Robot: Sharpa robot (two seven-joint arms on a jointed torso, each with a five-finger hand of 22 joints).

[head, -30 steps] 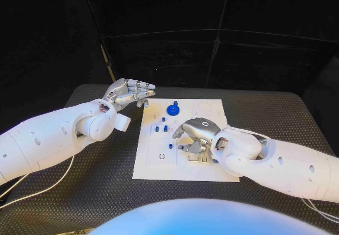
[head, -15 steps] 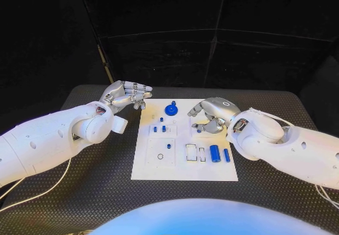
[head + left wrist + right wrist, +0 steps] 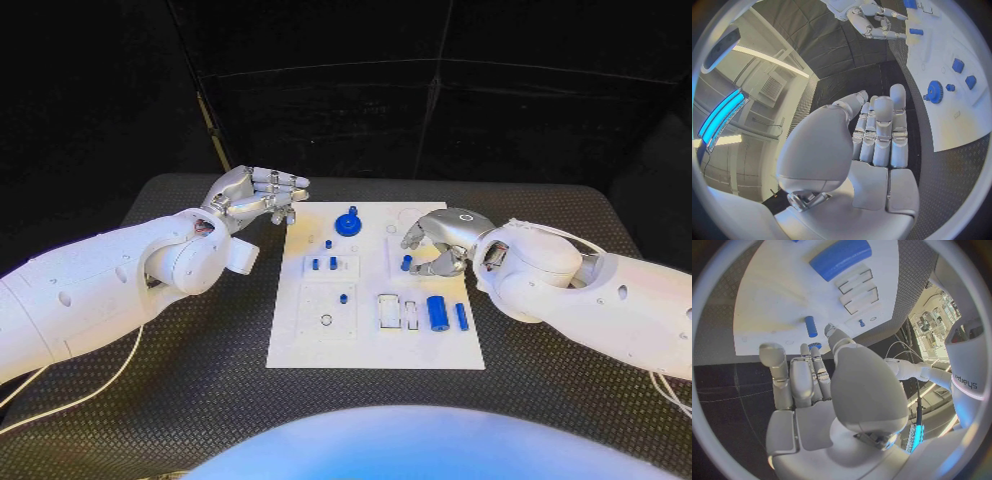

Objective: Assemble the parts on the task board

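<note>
Nearest the robot, the front strip of the task board (image 3: pixel 375 350) carries no parts. Just beyond it, on the right side of the board, a thick blue cylinder (image 3: pixel 437 314) and a thinner blue pin (image 3: pixel 462 316) lie flat side by side, next to two outlined rectangular recesses (image 3: pixel 389 310) that look unfilled. A small blue peg (image 3: pixel 343 298) sits in the panel to their left, with an oval slot nearer the robot that appears open. Mid-board, two short blue pegs (image 3: pixel 325 264) stand as a pair near the left edge. The right hand (image 3: pixel 440 243) hovers over the board's right side with its fingers curled downward; a small blue piece (image 3: pixel 407 264) shows at its fingertips, and the right wrist view puts a blue bit right at the fingers, but whether it is pinched or merely touched I cannot tell. Farther back, a blue gear (image 3: pixel 349 222) stands in place near the far edge, with a tiny blue stud close by. The left hand (image 3: pixel 257 195) waits off the board's far left corner, above the black table (image 3: pixel 173 390), fingers folded in and holding nothing. Judgement: partly done; gear and several pegs seem seated, while the cylinder, the pin and the piece under the right hand remain to be placed.
</note>
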